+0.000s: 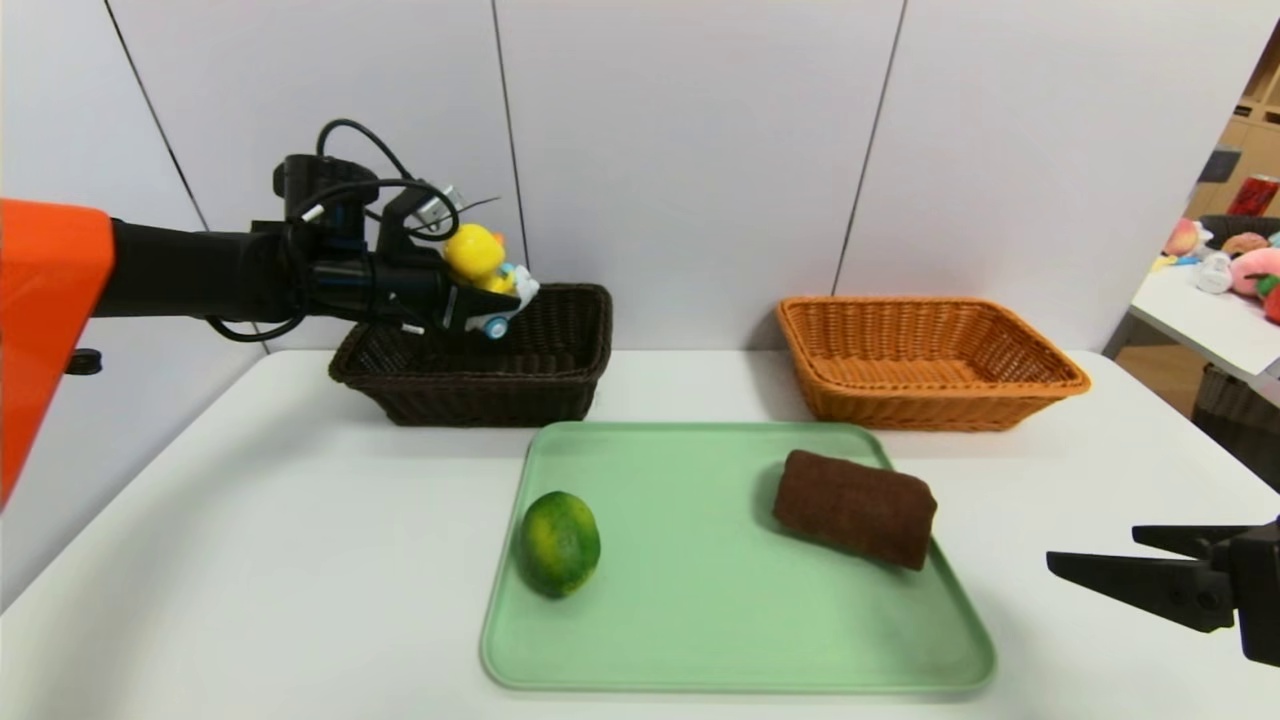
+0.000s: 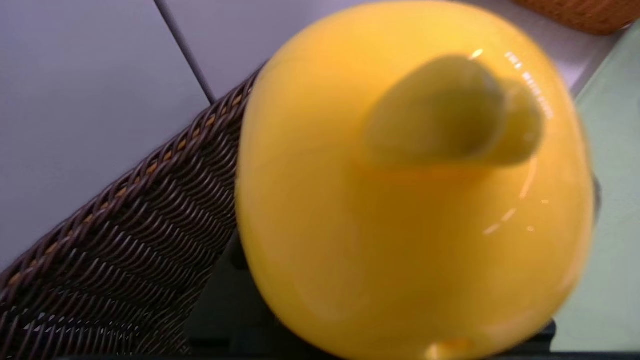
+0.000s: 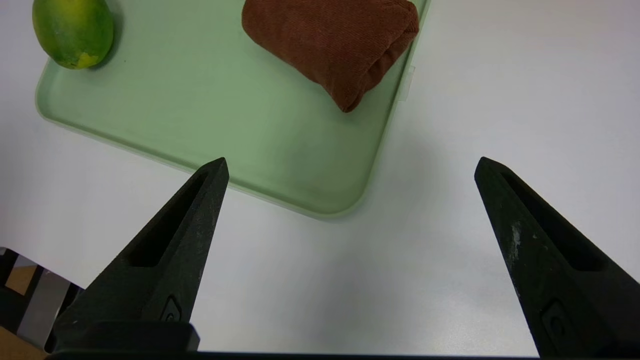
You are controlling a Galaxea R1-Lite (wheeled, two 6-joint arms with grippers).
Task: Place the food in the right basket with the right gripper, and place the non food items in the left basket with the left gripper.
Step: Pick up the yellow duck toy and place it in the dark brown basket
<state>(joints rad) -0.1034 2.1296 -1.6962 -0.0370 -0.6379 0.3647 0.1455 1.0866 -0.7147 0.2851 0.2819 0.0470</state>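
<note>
— Where is the duck toy (image 1: 482, 268) now?

— Clamped in the left gripper (image 1: 490, 305), held above the dark basket (image 1: 560, 375) at the table's far-left side. It looks light, hard and glossy (probably slippery), so a grip low on the body seems wise.

— And the right gripper (image 1: 1095, 560)?

— Spread wide, holding nothing, near the table's right edge beside the green tray (image 1: 720, 660). The lime (image 1: 558, 543) looks firm; the brown towel (image 1: 856, 507) soft.

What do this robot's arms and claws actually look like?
The left arm has a bright orange shell, then black tubing draped with looping black cables. The right gripper has two matte black, wedge-shaped fingers tapering to points, each hollowed by a slot and slightly scuffed.
</note>
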